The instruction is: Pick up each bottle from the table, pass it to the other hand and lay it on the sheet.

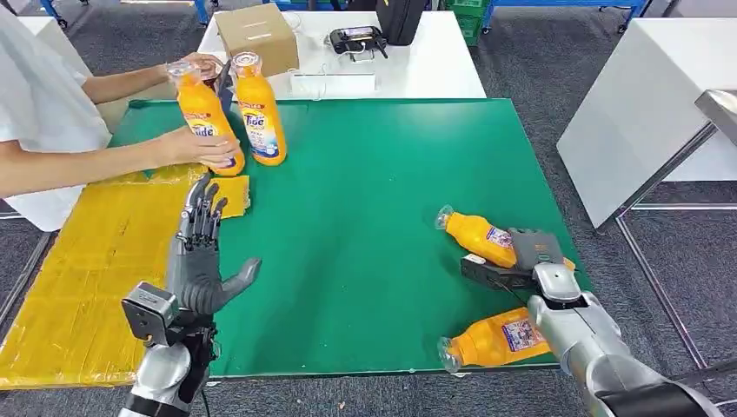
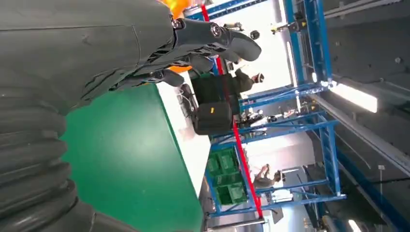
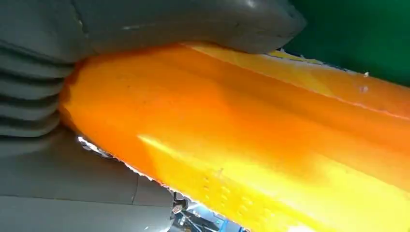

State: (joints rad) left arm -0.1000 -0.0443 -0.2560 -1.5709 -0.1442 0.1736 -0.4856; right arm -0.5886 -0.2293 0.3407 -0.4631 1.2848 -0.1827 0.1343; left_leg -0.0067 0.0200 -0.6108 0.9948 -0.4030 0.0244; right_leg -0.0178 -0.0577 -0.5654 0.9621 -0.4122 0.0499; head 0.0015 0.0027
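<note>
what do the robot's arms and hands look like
Both arms are silver metal with rounded segments. The left hand has a grey palm and thumb and darker, segmented fingers, with a boxy silver wrist block. The right hand is dark grey. Wrist views show grey ribbed covers.

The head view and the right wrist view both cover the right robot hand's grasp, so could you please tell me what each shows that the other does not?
Only the head view shows the whole scene: the green mat, the yellow sheet, the open left robot hand, a second lying bottle, and a person's hand on one of two upright bottles. Only the right wrist view shows the contact close up: the orange body pressed against the grey thumb. Both share the right robot hand holding the lying orange bottle on the green surface.
</note>
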